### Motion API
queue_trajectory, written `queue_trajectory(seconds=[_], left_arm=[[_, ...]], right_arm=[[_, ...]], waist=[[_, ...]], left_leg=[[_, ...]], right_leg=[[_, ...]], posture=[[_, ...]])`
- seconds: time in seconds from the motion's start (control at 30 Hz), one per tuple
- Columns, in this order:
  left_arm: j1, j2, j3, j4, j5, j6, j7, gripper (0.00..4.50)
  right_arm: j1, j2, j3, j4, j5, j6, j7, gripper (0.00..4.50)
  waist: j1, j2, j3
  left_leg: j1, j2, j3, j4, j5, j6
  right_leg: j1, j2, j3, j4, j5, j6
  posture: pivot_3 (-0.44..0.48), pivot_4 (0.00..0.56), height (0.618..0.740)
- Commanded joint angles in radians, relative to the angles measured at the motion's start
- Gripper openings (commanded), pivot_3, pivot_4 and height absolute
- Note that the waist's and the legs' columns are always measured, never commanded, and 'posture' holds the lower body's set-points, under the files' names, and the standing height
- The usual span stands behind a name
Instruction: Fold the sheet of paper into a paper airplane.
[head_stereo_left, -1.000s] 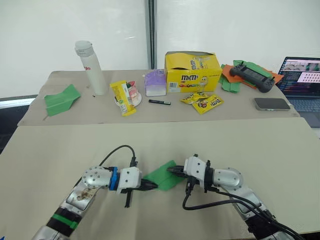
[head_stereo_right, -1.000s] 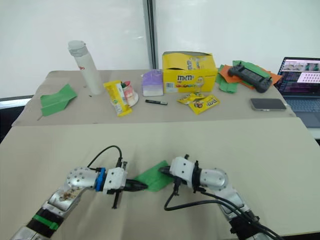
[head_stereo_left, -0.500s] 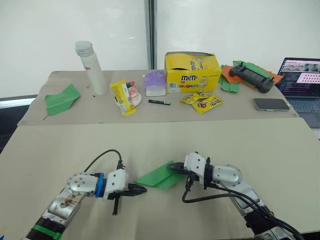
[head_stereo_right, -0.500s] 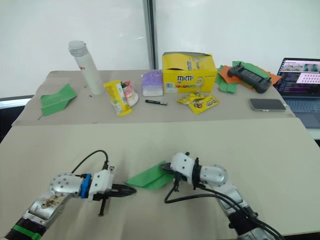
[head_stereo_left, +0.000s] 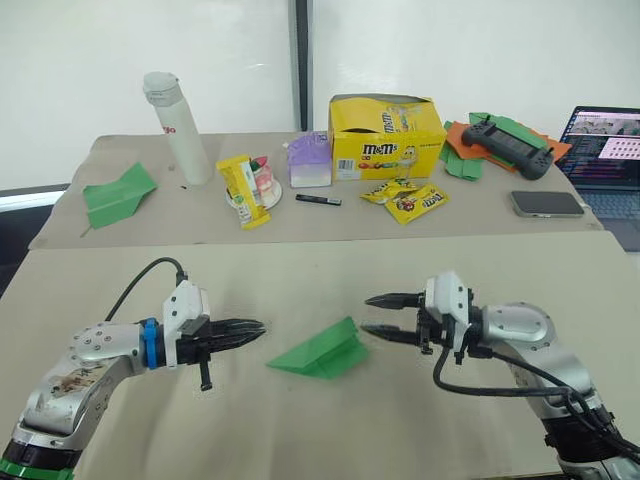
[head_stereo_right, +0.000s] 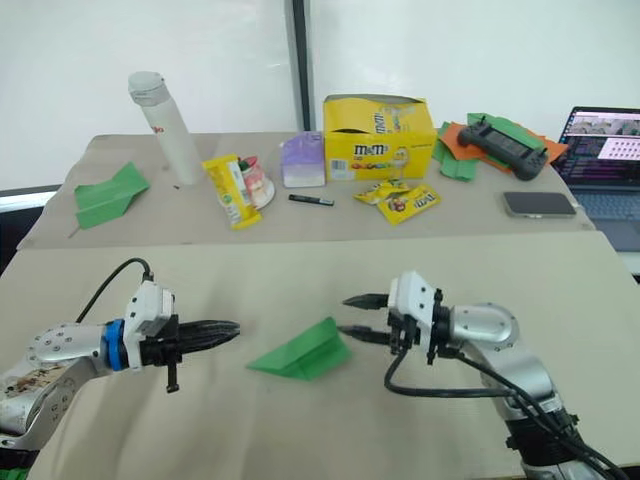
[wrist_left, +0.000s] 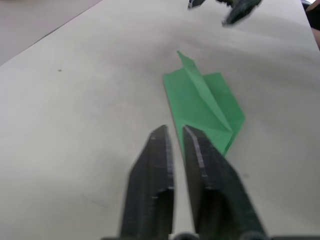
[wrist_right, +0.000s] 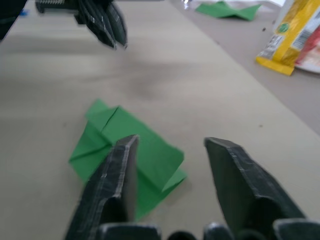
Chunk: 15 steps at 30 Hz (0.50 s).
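Observation:
The sheet of paper (head_stereo_left: 320, 352), bright green and creased into a pointed wedge like a small paper airplane, lies flat on the beige table (head_stereo_left: 300, 430) with nothing touching it. My left gripper (head_stereo_left: 255, 328) hovers to its left, pointing at it, with its fingers (wrist_left: 160, 150) closed. To the paper's right, my right gripper (head_stereo_left: 368, 314) stands partly open, its tips just short of the wedge's edge. The left wrist view has the wedge (wrist_left: 202, 102) just beyond the fingertips. The right wrist view looks down on the paper (wrist_right: 150, 155) between spread fingers (wrist_right: 220, 150).
The back table holds a white bottle (head_stereo_left: 175, 125), a yellow candy box (head_stereo_left: 388, 138), snack packs (head_stereo_left: 243, 192), a separate green paper plane (head_stereo_left: 118, 195), green and orange scraps under a black controller (head_stereo_left: 505, 145), a phone (head_stereo_left: 546, 203) and a laptop (head_stereo_left: 605, 150).
The right gripper has let go of the green wedge and opened, and both have drawn apart, left arm leftward, right arm rightward. The paper now lies free. The head view has shifted slightly.

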Motion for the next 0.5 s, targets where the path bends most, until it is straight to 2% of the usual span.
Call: queue_trajectory(seconds=[0.03, 0.1, 0.3, 0.5], left_arm=[[0.024, -0.010, 0.018, -0.068, -0.007, 0.020, 0.036, 1.83], [0.041, -0.014, 0.017, -0.094, -0.011, 0.037, 0.053, 2.46], [0.076, -0.034, -0.005, -0.141, 0.017, 0.053, 0.102, 2.46], [0.135, -0.046, -0.003, -0.187, 0.026, 0.062, 0.142, 2.46]], right_arm=[[-0.033, -0.006, 0.038, 0.047, -0.078, -0.129, 0.047, 3.35], [-0.058, 0.021, 0.039, 0.077, -0.037, -0.066, 0.049, 3.35], [-0.188, 0.046, 0.054, 0.230, 0.070, 0.222, 0.131, 3.35], [-0.268, 0.070, 0.071, 0.326, 0.110, 0.329, 0.231, 3.35]], waist=[[0.000, 0.000, 0.000], [-0.002, 0.000, 0.000], [0.001, 0.000, 0.000], [0.003, 0.000, 0.000]], left_leg=[[0.001, 0.000, 0.000, 0.000, 0.000, 0.000], [0.001, 0.000, 0.001, 0.000, 0.000, 0.000], [0.001, 0.001, 0.000, 0.000, 0.000, 0.000], [0.000, 0.001, 0.000, 0.000, 0.000, 0.000]], right_leg=[[0.001, 0.000, 0.000, 0.000, 0.000, 0.000], [0.001, 0.000, 0.000, -0.001, 0.000, 0.000], [0.001, 0.000, 0.000, 0.000, 0.001, -0.001], [0.000, 0.000, 0.000, -0.001, 0.001, -0.001]], posture=[[0.000, 0.150, 0.740], [0.000, 0.150, 0.740], [0.000, 0.150, 0.740], [0.000, 0.150, 0.740]])
